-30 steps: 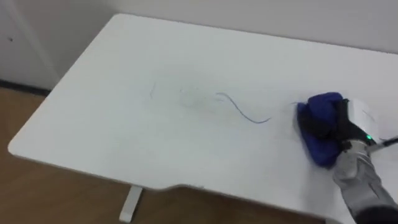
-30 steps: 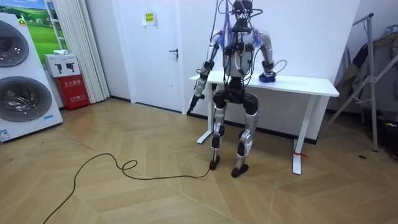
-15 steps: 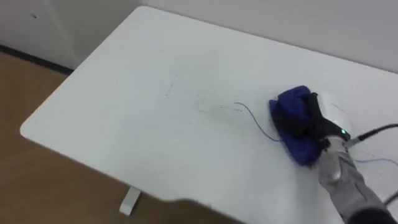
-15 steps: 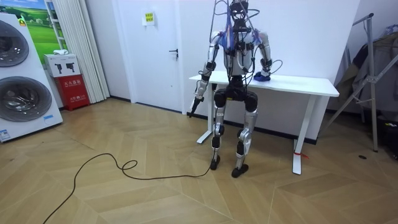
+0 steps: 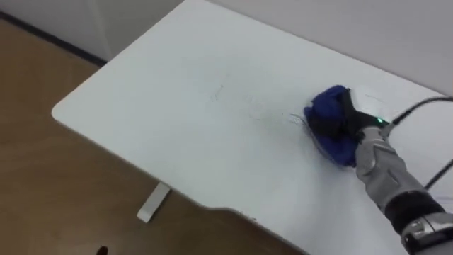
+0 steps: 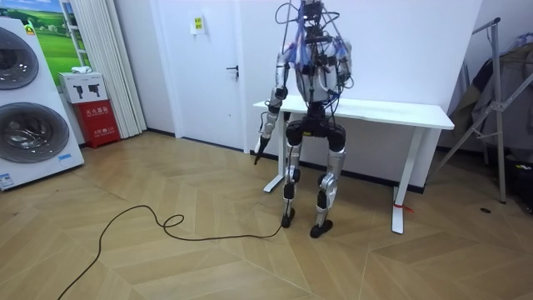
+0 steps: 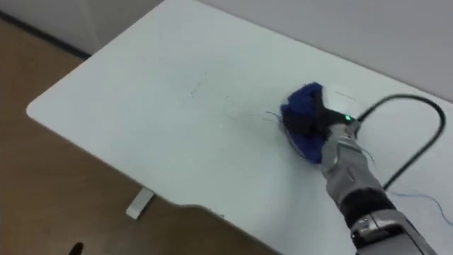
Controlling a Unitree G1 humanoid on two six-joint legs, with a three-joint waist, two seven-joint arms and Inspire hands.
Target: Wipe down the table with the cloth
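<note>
The table (image 5: 177, 127) is seen to be smooth and matt. At three o'clock, soft cloth (image 5: 325, 103) is crumpled. At eight o'clock, the floor (image 5: 42, 191) is wood.

A wooden floor (image 5: 35, 177) lies below me on the left, and a dark skirting board (image 5: 53, 41) runs along the foot of the pale wall (image 5: 127, 18) at the far left. In the room view its boards form a herringbone pattern. At the room view's left, two white washing machines (image 6: 29, 133) stand stacked, with a green landscape picture (image 6: 33, 15) above them. Just to their right a red box (image 6: 100, 121) carries a small white case (image 6: 81, 86), in front of a pale curtain (image 6: 100, 58). Further right is a shut white door (image 6: 208, 92) with a yellow notice (image 6: 200, 24) near its top. A grey metal stand (image 6: 500, 96) leans at the far right.
</note>
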